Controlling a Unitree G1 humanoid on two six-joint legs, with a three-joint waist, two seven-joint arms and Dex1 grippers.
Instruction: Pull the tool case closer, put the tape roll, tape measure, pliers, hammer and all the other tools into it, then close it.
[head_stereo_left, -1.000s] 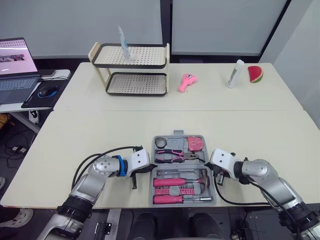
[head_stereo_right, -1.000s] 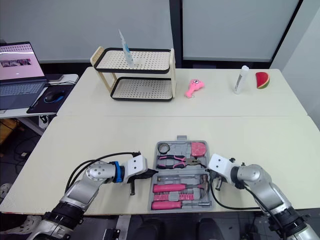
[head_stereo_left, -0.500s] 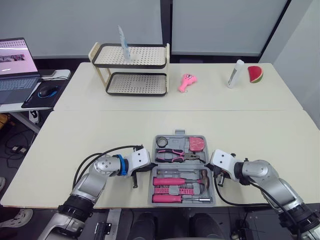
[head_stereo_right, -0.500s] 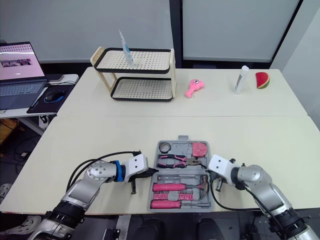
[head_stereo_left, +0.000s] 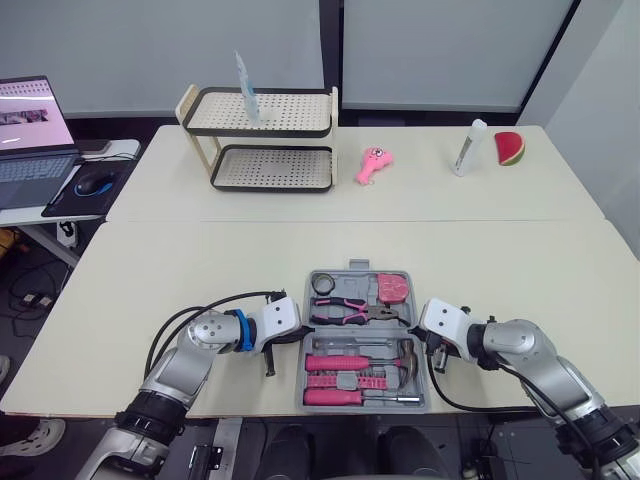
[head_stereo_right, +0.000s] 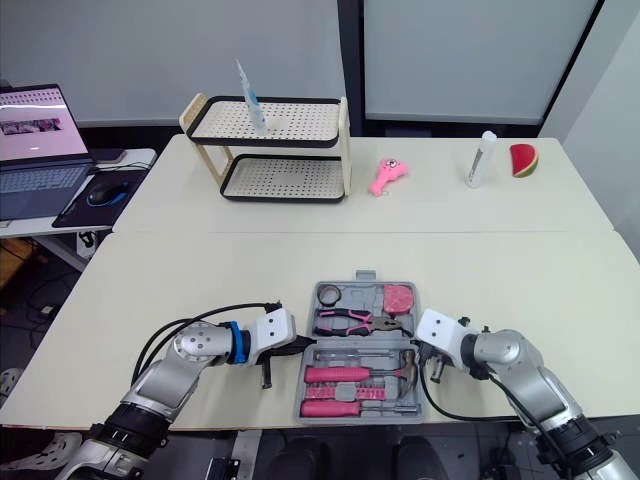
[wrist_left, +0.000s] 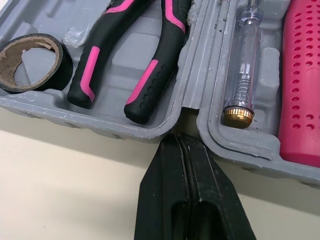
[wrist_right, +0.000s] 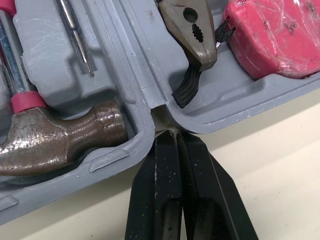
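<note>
The grey tool case (head_stereo_left: 349, 271) lies open near the front edge of the table. Its far half holds the black tape roll (head_stereo_left: 322, 286), the pink-handled pliers (head_stereo_left: 350, 311) and the pink tape measure (head_stereo_left: 392, 288). The near half holds the hammer (head_stereo_left: 405, 357) and a pink-handled and a clear-handled screwdriver. My left gripper (wrist_left: 182, 140) is shut, its tips against the hinge notch on the case's left side. My right gripper (wrist_right: 172, 136) is shut too, touching the hinge notch on the right side, between the hammer head (wrist_right: 60, 137) and the pliers' nose (wrist_right: 192, 30).
On the far table stand a two-tier rack (head_stereo_left: 262, 140), a pink toy (head_stereo_left: 374, 163), a white bottle (head_stereo_left: 469, 148) and a watermelon-slice toy (head_stereo_left: 510, 148). A laptop (head_stereo_left: 30, 130) and mouse (head_stereo_left: 95, 185) sit on a side desk to the left.
The near half of the case has shifted very slightly to the left. Both grippers remain at the hinge notches.
</note>
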